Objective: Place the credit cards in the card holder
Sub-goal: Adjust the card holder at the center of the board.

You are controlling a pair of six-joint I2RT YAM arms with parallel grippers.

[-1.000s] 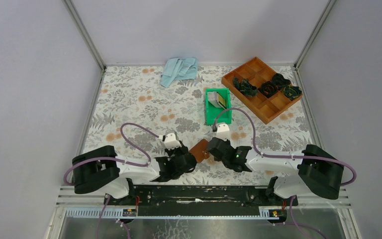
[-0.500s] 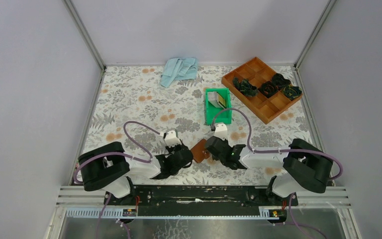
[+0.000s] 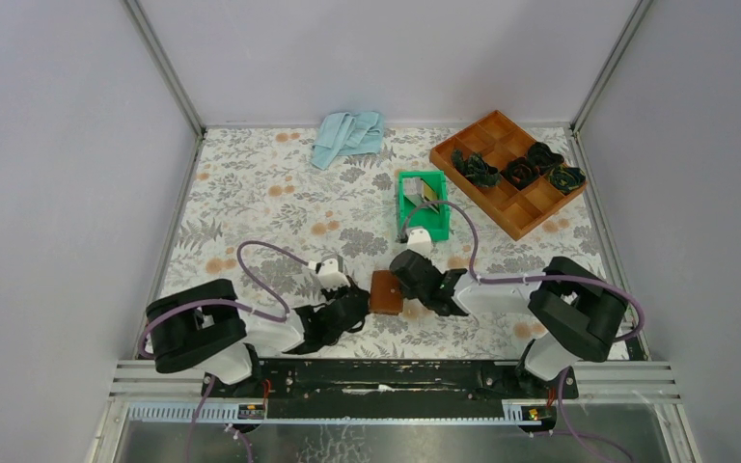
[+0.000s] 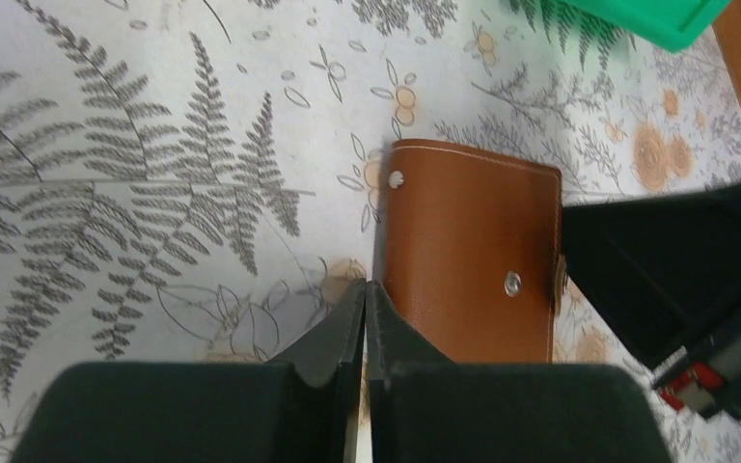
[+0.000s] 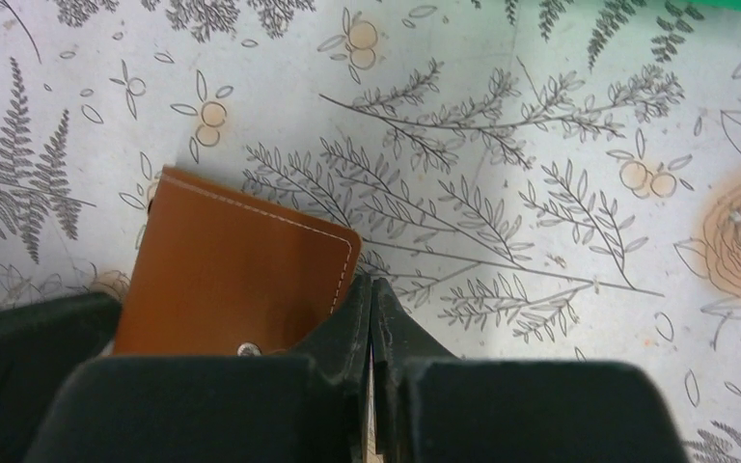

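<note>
Holder position: card holder (image 3: 385,291) was seen lying flat and folded shut on the floral table (image 3: 251,193), low and centre in the overhead frame, between the two arms' fingertips.
Holder detail: a snap stud (image 4: 511,283) was shown on the brown leather at centre right of the left wrist view; no card slot was exposed.
Cards: credit cards (image 3: 425,196) were seen standing on edge in the green bin (image 3: 423,231), above the holder in the overhead frame and well apart from it; none was seen at the holder.
Left gripper (image 4: 367,289): fingers were pressed together, tips at the holder's left edge; whether any leather was pinched could not be told.
Right gripper (image 5: 371,287): fingers were closed tight on nothing, tips touching the holder's right edge just below the upper corner in its own view.
Step judged: the holder was taken to be under squaring-up between two closed tips, ahead of opening.
Technique advised: pressure should be kept light and level from both sides, tips low on the table, so that the holder is neither spun nor buckled.
Surroundings: wooden tray (image 3: 516,217) at upper right, blue cloth (image 3: 349,135) at top centre.
</note>
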